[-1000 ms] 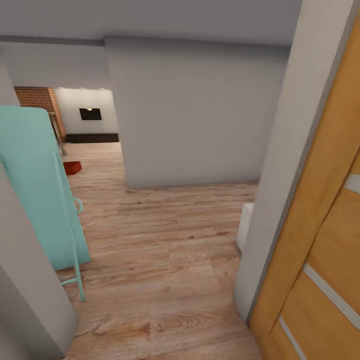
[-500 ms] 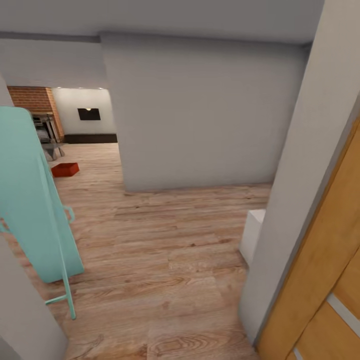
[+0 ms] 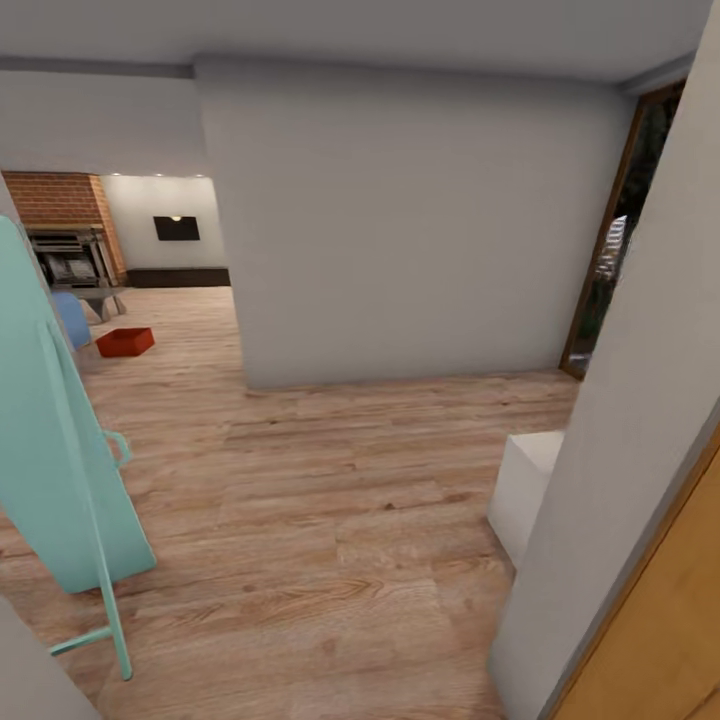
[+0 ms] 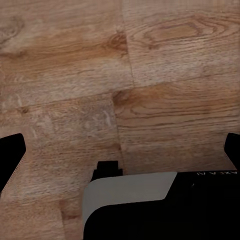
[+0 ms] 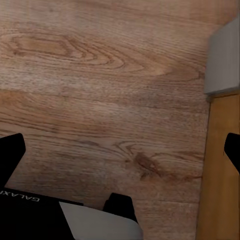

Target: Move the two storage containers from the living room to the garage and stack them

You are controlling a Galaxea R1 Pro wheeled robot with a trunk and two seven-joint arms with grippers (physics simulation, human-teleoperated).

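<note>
While both grippers hang released over wood floor (image 4: 65, 65), steer toward the bin (image 3: 125, 342) at left, clearing the mint board (image 3: 50, 440).

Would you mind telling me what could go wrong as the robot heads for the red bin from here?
The turquoise ironing board leans beside the path on the left; the base might clip its leg. The white box and wall corner crowd the right. The storage container lies far off, beyond the opening.

orange-red storage container (image 3: 125, 342) far left on light wood-grain floor (image 3: 320, 480); mint-green board (image 3: 50, 440) near left; grey-white wall (image 3: 410, 220); red brick fireplace (image 3: 60, 215).
</note>
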